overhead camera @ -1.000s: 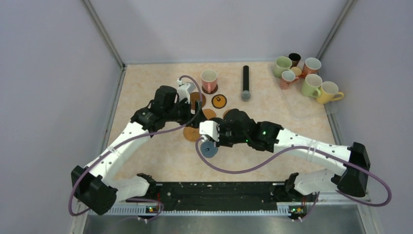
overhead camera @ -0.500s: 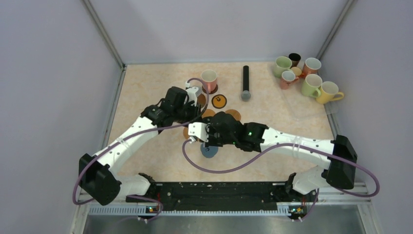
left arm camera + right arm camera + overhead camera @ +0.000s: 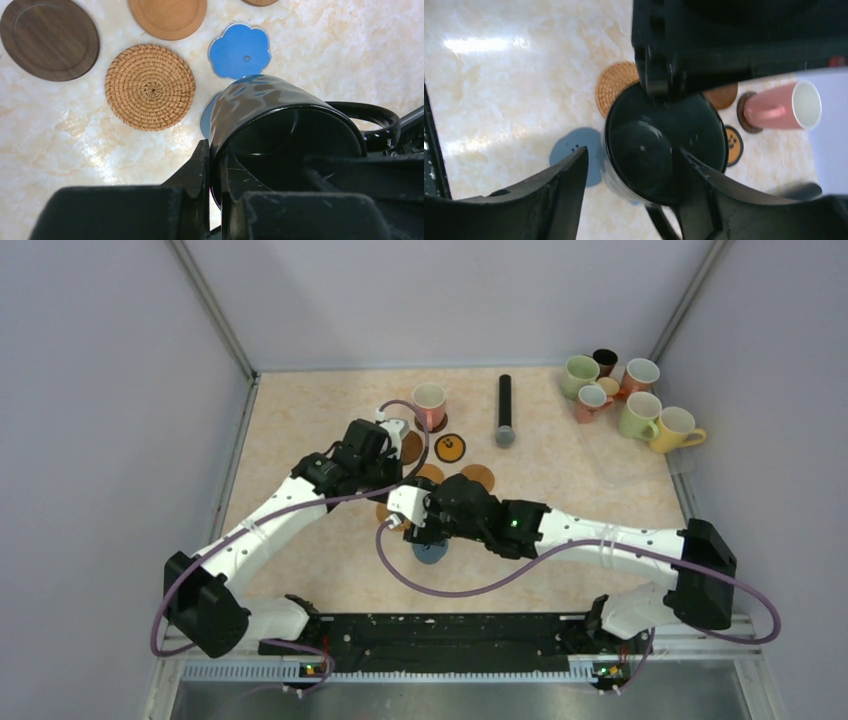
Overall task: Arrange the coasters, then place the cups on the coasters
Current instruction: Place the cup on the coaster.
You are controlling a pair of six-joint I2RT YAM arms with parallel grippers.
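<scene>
On a marbled beige table point(image 3: 300, 410), a dark glossy mug point(image 3: 280, 125) is seen over the edge of a grey-blue coaster point(image 3: 574, 152); contact cannot be told. Its rim is pinched between the nearly closed jaws of the left gripper point(image 3: 215, 155). The right gripper point(image 3: 630, 160) is spread wide around the mug, a gap showing at 1 finger. 1 blue flower coaster point(image 3: 240, 50) and 1 woven coaster point(image 3: 150, 87) lie just beyond.

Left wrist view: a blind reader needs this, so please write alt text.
The left gripper pinches the rim of a black mug. Beyond it on the table lie a blue flower coaster, a woven coaster and a dark brown coaster.
</scene>
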